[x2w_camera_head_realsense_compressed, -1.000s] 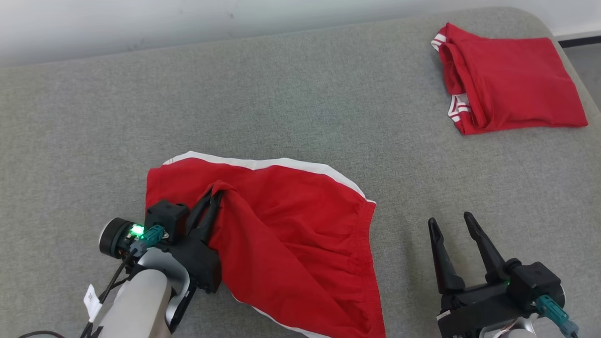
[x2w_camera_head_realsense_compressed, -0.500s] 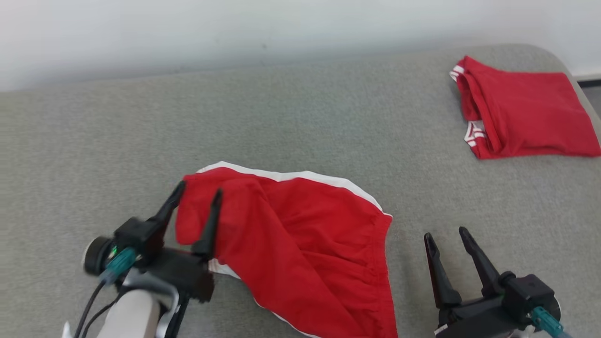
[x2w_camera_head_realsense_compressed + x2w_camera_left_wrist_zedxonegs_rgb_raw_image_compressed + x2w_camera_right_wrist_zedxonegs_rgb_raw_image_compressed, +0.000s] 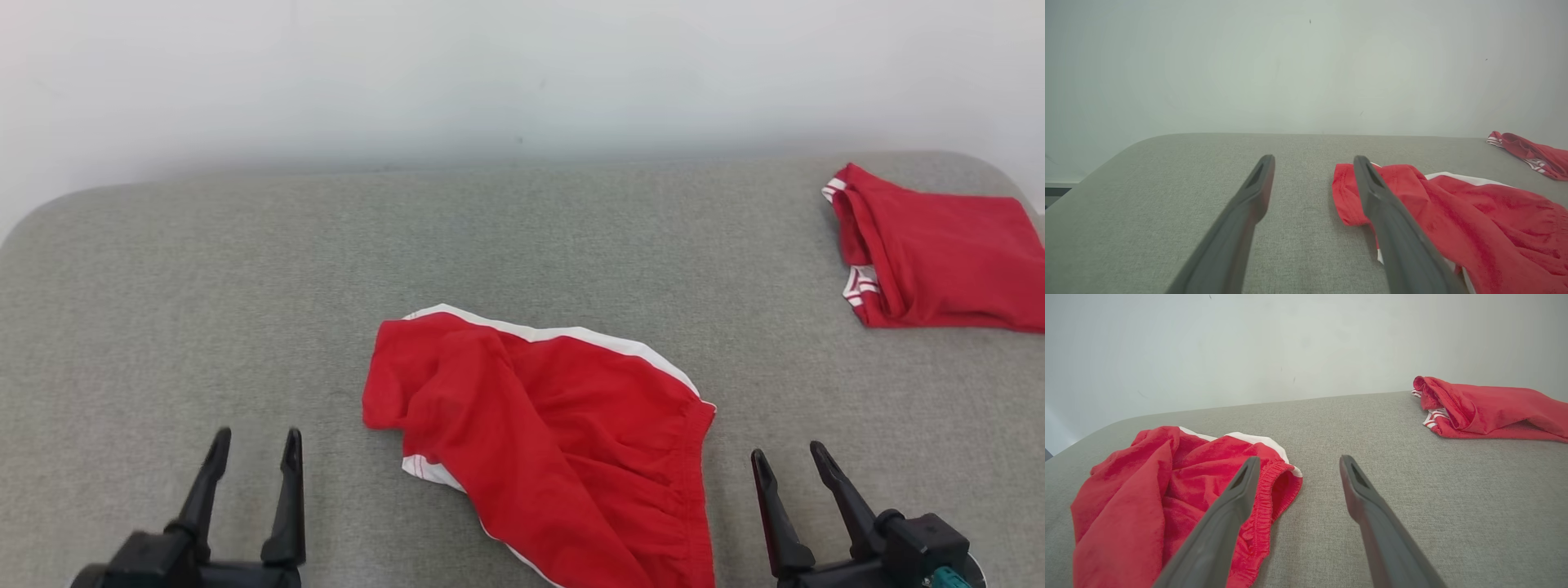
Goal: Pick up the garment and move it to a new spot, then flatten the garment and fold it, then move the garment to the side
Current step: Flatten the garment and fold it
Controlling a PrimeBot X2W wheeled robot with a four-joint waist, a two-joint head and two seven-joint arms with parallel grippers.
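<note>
The garment [image 3: 563, 433], red shorts with white trim, lies crumpled on the grey padded table [image 3: 245, 286], one edge folded over itself. In the left wrist view the garment [image 3: 1474, 216] sits just right of my fingers; in the right wrist view the garment [image 3: 1163, 490] lies to the left, its elastic waistband beside my left finger. My left gripper [image 3: 255, 445] stands open at the lower left, apart from the cloth and holding nothing. My right gripper [image 3: 790, 457] stands open at the lower right, also apart from it. Left gripper [image 3: 1314, 161] and right gripper [image 3: 1297, 462] both have bare table between their fingers.
A second red garment [image 3: 939, 261], folded, lies at the table's far right corner; the same folded garment [image 3: 1486, 408] shows in the right wrist view. A pale wall [image 3: 490, 73] rises behind the table. Bare grey surface spreads on the left and at the back.
My left gripper opened, let go of the garment's edge and drew back toward the lower left. The released fold dropped onto the shorts. The head camera tilted up, shifting the whole picture.
</note>
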